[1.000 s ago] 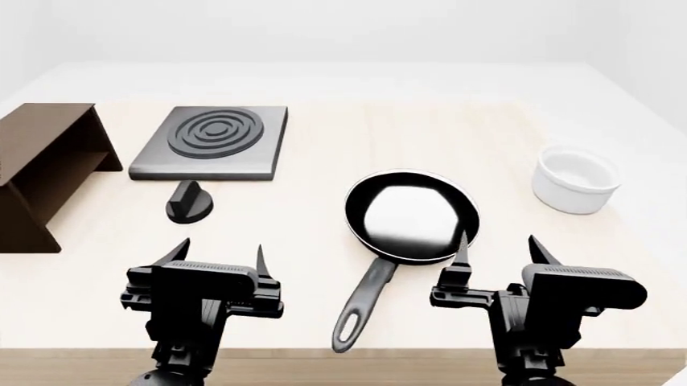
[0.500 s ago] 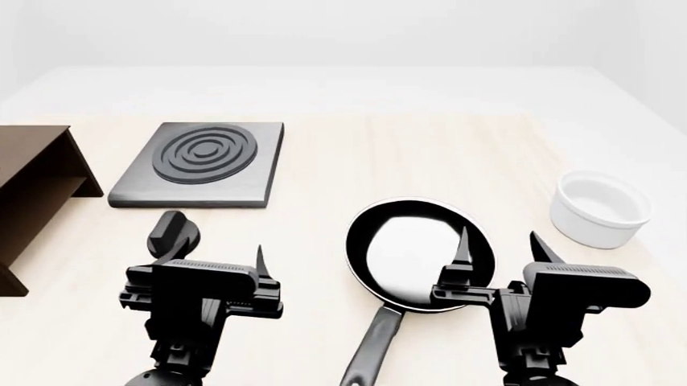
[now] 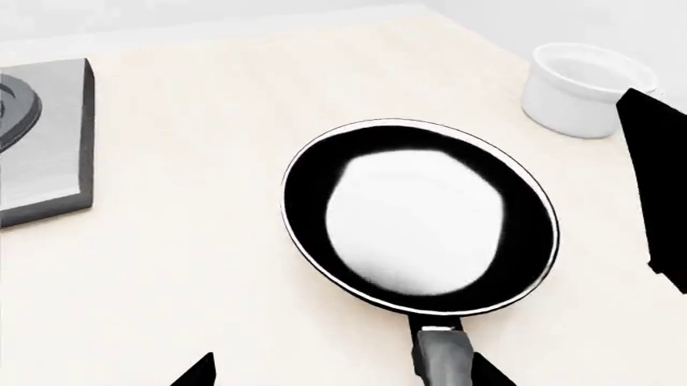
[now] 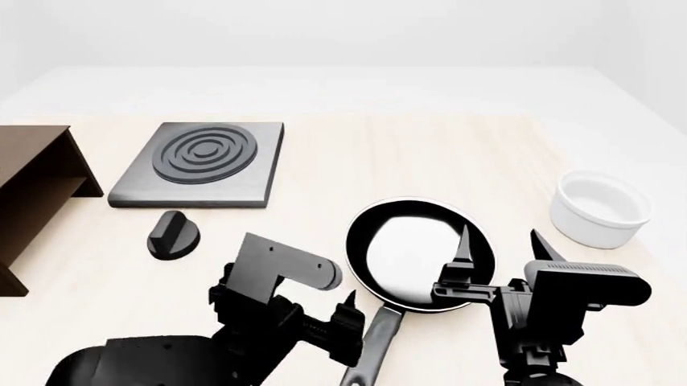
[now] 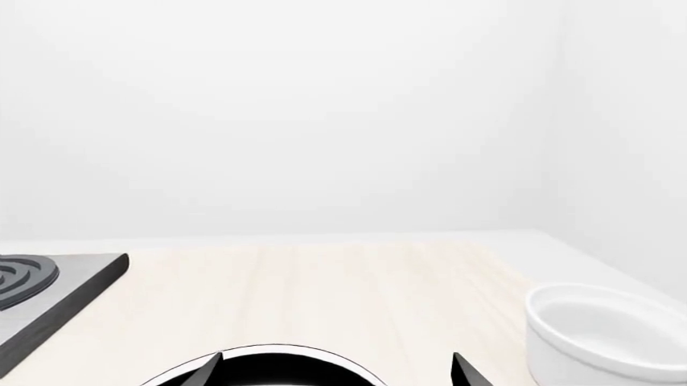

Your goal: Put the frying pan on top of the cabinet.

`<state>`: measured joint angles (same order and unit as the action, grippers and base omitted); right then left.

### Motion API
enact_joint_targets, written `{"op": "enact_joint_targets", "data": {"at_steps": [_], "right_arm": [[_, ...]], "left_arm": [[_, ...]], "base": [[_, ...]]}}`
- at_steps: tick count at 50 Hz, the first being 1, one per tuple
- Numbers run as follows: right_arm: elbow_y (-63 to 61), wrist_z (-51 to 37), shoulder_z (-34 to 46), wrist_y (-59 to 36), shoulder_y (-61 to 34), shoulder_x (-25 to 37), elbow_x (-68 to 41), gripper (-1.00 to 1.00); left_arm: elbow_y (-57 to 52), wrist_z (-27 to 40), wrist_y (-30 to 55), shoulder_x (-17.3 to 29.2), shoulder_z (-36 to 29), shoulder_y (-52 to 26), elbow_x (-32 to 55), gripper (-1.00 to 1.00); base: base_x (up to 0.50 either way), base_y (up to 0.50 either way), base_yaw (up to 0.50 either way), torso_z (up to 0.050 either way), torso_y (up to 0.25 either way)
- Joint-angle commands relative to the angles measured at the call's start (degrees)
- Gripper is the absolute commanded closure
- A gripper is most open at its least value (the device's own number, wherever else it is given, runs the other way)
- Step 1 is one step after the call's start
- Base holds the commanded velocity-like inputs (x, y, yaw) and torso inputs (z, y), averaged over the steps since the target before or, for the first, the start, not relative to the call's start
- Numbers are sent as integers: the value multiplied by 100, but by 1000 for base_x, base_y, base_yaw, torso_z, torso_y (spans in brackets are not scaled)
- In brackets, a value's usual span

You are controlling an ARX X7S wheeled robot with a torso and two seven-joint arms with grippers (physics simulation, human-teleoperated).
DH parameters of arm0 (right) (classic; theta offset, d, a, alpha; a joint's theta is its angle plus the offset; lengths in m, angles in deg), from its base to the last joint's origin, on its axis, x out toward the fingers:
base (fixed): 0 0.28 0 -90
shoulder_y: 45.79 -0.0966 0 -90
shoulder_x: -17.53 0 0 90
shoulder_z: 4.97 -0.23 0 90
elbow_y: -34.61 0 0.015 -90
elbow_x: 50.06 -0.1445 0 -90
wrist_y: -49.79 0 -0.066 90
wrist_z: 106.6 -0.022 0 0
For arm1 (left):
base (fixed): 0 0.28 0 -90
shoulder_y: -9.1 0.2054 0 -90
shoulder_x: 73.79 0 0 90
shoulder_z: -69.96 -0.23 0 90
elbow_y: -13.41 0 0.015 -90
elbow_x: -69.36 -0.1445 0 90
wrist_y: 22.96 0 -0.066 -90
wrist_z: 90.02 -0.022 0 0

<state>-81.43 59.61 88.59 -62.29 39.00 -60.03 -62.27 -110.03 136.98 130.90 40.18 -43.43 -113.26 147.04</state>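
The frying pan [image 4: 419,251] lies on the light wooden table, its long handle [image 4: 372,342] pointing toward me. It lies in the middle and right of the left wrist view [image 3: 419,217], and only its rim shows in the right wrist view [image 5: 269,358]. My left gripper [image 4: 341,326] is open and low beside the handle, whose near end [image 3: 442,358] lies between its jaws by one fingertip, not gripped. My right gripper [image 4: 500,241] is open and empty over the pan's right edge. The dark brown cabinet [image 4: 32,181] stands at the far left, partly cut off by the view's edge.
A flat grey hob with rings [image 4: 199,163] lies at the back left. A black knob [image 4: 174,235] sits in front of it. A white round bowl [image 4: 601,207] stands to the right of the pan, and also shows in the left wrist view [image 3: 585,88].
My left arm has swung right and down, and its open gripper is now at the pan's handle. Before that the head view shifted. The right gripper and pan have not moved.
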Motion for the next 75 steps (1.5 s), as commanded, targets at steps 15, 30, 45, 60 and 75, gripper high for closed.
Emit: {"op": "enact_joint_targets", "data": {"at_steps": [15,30,45,60,75], "right_arm": [[86,-78,42,104,0,61,-98,-100],[128,-108,84,148,-7,81,-127,-100],[145,-131,124,201,23,99,-167,-100],[161,-150,152,243,31,126,-214,-100],[172,-159,194,299,47,147,-258,-100]], "left_arm": [[604,1723,-261,72,-1554,-809,3380,-100],[987,1391,-243,-66,-1674,-747,2894,-100],[1408,1113,-275,-214,-1832,-699,2444,-100],[2187,581,-295,-367,-2012,-770,1948,-100],[2709,-40,-191,-510,-2263,-861,1680,-100]], "base": [[0,0,0,0,0],[0,0,0,0,0],[0,0,0,0,0],[0,0,0,0,0],[0,0,0,0,0]]}}
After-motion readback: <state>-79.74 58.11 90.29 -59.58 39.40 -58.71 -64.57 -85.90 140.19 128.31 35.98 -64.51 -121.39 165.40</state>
